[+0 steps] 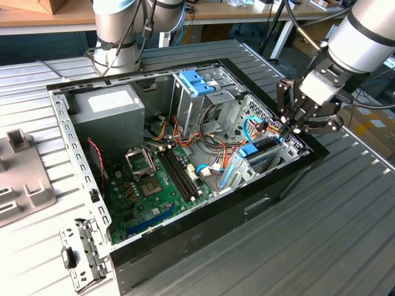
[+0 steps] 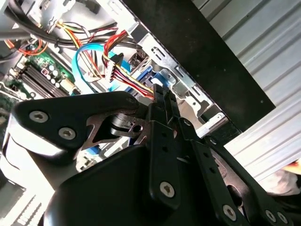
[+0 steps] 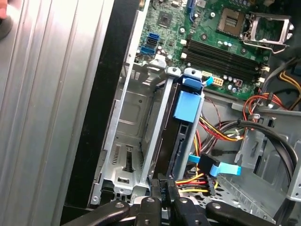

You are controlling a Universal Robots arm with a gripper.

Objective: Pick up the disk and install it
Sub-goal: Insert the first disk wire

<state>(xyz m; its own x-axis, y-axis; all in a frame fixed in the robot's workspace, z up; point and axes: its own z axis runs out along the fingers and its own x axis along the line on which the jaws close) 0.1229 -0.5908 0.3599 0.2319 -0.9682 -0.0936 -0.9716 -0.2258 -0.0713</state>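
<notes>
The disk stands on edge in the drive bay at the near-right corner of the open computer case. In the first wrist view its dark body lies in a light-blue carrier, with the brighter blue end tab towards the motherboard. My gripper hangs over the disk's other end, by the case's right wall. The fingertips are pressed close together at that end of the disk, next to the red and yellow power wires. In the second wrist view the gripper is almost shut, most likely with something thin between its fingers.
A green motherboard fills the case floor, with a grey power supply at the back left. The tall metal cage with a blue latch stands behind the bay. An empty metal slot lies beside the disk. Loose brackets lie on the ribbed table.
</notes>
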